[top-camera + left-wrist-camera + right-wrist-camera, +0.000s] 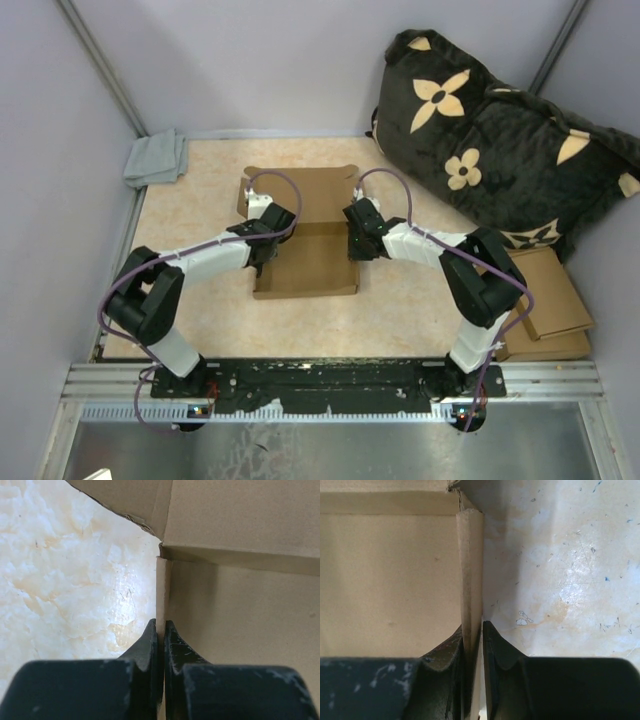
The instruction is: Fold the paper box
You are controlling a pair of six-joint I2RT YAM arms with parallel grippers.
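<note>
Reaching inward — left end effector [160, 626], right end effector [473, 626] clamp opposite paper box [310, 265] walls.

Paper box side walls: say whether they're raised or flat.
Raised. On the paper box, each wall stands upright, pinched by the left gripper and right gripper.

The left end effector [160, 630] and right end effector [473, 630] are covering the paper box [305, 265] walls they are pinching; the flowered pillow [500, 150] is hiding the cardboard stack's [552, 300] far end.
</note>
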